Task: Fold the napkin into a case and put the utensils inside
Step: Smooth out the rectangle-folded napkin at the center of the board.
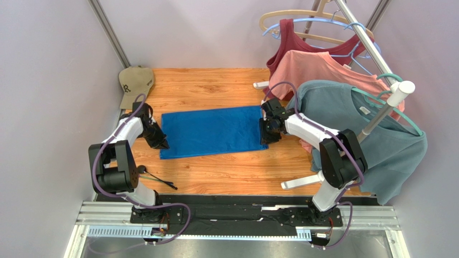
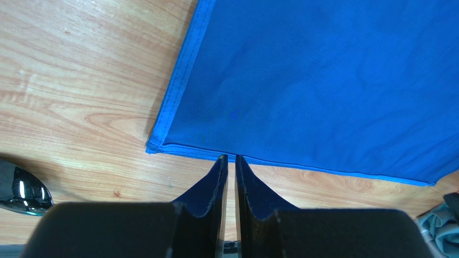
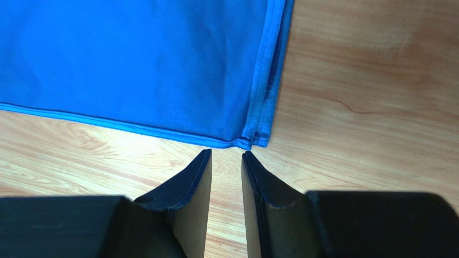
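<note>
Beyond the napkin's far-left corner, a tan cap (image 1: 136, 83) lies at the edge of the wooden table (image 1: 215, 177). The left gripper (image 1: 160, 142) sits just off the napkin's near-left corner; the left wrist view shows its tip (image 2: 230, 158) almost at the near hem, the jaws all but together with only a thin slit between them and nothing held. The utensils (image 1: 159, 179) lie on bare wood nearer than that corner, apart from the cloth. The napkin (image 1: 211, 131) lies flat as a wide rectangle in the middle of the table, its side edges doubled. The right gripper (image 1: 268, 137) is at the napkin's near-right corner, its tip (image 3: 226, 156) just short of the hem, jaws slightly parted and empty. Right of the napkin hangs a teal-grey T-shirt (image 1: 345, 115).
</note>
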You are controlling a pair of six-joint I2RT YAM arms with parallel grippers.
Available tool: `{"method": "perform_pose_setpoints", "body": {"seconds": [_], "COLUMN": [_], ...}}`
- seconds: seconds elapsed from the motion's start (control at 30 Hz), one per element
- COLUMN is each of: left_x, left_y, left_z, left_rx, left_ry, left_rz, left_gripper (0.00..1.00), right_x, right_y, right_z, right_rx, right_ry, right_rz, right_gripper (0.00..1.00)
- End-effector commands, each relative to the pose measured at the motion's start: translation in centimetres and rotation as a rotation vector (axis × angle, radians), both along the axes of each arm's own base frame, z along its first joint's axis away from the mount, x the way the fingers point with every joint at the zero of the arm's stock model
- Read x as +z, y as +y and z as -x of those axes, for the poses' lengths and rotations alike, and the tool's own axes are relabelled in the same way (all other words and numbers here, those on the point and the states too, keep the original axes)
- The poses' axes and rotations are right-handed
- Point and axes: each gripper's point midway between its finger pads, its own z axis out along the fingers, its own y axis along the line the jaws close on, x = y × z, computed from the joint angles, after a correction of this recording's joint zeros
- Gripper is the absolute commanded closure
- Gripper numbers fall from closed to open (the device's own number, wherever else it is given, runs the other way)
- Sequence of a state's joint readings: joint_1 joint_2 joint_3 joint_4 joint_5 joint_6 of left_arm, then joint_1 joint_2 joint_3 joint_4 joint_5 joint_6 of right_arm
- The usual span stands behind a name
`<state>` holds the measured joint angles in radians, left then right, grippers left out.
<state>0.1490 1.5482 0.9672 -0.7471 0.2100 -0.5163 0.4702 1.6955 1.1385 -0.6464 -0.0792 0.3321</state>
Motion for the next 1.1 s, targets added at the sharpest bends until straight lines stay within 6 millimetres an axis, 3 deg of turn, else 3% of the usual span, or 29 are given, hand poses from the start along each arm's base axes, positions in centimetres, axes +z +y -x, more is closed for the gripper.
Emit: {"method": "perform_pose_setpoints", "body": {"seconds": [0.0, 0.43, 0.67, 0.8, 1.07], "left_x": [1.2, -0.3, -0.8, -0.8, -0.6], "left_y": [-0.4, -0.4, -0.1, 0.1, 0.2], "left_z": [-0.7, -0.1, 0.2, 0.1, 0.1], "left_rx": [-0.04, -0.028, -0.022, -0.023, -0.024], "left_ry": [-0.076, -0.023, -0.009, -0.013, -0.017], "left_rz": [-0.001, 0.001, -0.016, -0.027, -0.036], "left_gripper": [0.83, 0.85, 0.85, 0.85, 0.86], "right_x": [-1.2, -3.6, -2.2, -0.8, -0.7], "right_y": [-0.2, -0.6, -0.6, -1.1, -2.5], "right_z": [-0.2, -0.2, -1.0, -1.2, -1.5], "right_rx": [-0.022, -0.022, -0.027, -0.036, -0.067], "right_ry": [-0.001, 0.031, -0.002, -0.03, -0.054], "right_rz": [0.012, 0.05, 0.057, 0.065, 0.126], "right_gripper": [0.7, 0.72, 0.85, 1.0, 1.0]}}
